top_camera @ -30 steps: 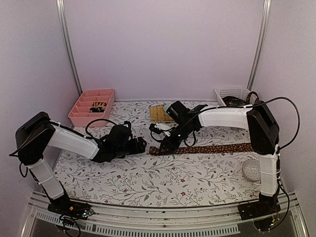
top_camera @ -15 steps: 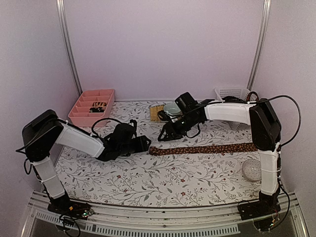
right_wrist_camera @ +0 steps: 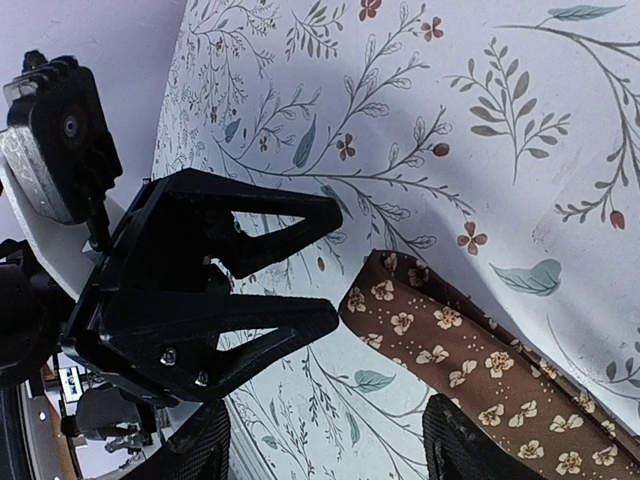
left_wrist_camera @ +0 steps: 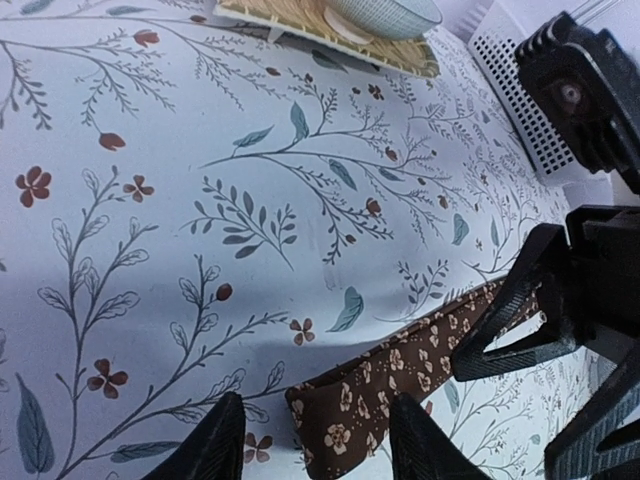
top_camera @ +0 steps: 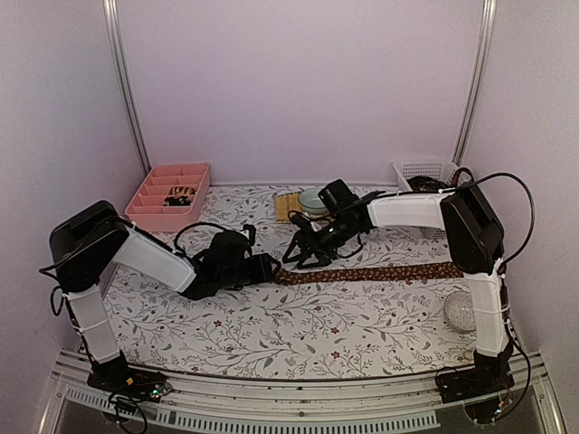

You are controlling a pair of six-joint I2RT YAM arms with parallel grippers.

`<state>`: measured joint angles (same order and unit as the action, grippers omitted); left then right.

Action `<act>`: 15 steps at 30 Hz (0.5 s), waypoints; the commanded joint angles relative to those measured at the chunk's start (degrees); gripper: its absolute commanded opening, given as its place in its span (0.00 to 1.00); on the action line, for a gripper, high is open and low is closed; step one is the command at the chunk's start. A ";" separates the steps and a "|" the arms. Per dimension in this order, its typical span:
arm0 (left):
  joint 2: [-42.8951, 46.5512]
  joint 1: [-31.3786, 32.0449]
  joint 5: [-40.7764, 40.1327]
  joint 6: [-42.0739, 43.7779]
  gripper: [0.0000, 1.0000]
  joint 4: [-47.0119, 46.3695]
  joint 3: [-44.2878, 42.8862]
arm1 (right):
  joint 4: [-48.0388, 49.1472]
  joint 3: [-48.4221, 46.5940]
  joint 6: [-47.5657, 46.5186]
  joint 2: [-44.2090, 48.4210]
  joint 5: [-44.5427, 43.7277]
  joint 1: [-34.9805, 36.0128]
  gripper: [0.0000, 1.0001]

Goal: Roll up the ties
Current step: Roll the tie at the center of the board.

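On my feed the flowered table (top_camera: 271, 334) carries one tie (top_camera: 380, 271), unrolled and flat, running from the middle out to the right side. My left gripper (right_wrist_camera: 332, 268) sits low at its left end, jaws apart, the tie's end right at the tips, unclamped. My right gripper (top_camera: 298, 256) hovers just behind that same end, jaws spread, empty
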<state>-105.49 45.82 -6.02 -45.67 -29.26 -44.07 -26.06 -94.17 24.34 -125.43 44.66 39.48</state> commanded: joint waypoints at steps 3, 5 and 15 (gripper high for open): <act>-1.29 -1.07 2.49 -1.73 0.49 -4.09 1.87 | 2.16 1.62 3.15 -6.39 1.44 -0.88 0.67; -1.38 -1.32 3.14 -2.08 0.50 -4.78 2.25 | 2.24 1.56 3.49 -7.00 1.33 -0.94 0.67; -2.74 -1.94 6.34 -4.59 0.51 -8.92 3.81 | 2.42 1.42 4.20 -8.52 1.25 -1.66 0.69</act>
<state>-106.59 44.82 -1.72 -48.77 -34.94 -41.45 -24.60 -93.21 27.79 -129.10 45.54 38.44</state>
